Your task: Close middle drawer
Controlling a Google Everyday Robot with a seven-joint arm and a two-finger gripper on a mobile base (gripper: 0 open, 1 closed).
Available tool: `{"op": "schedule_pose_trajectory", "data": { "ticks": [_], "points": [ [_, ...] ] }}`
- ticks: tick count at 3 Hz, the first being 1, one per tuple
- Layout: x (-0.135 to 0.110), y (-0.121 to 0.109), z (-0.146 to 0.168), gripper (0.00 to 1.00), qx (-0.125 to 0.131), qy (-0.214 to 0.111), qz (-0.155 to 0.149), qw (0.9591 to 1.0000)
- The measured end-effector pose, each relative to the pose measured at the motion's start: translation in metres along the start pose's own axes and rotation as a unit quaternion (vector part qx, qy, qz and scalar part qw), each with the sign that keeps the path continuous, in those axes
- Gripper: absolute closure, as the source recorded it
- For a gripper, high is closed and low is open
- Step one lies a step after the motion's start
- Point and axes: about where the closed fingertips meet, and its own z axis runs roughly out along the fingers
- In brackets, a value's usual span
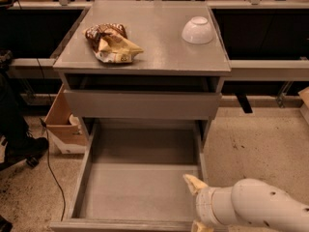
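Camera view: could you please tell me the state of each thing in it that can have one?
middle drawer: pulled far out, nothing showing inside.
upper drawer: slightly open.
gripper: open, holding nothing, low at the middle drawer's front right corner.
white bowl: upside down on the cabinet top.
snack bag: crumpled, lying on the cabinet top.
cardboard box: open at the top.

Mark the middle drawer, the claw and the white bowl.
middle drawer (140,187), camera view, bare floor inside it
claw (194,204), camera view, midway between fingertips, by the drawer's front right corner
white bowl (197,30), camera view, outer wall
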Motion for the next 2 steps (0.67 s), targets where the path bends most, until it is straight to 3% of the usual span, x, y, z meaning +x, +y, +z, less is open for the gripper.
{"op": "schedule_pose_trajectory", "data": {
  "ticks": [2],
  "points": [
    [0.006, 0.019, 0.076, 0.00, 0.009, -0.046, 0.004, 0.9989]
  ]
}}
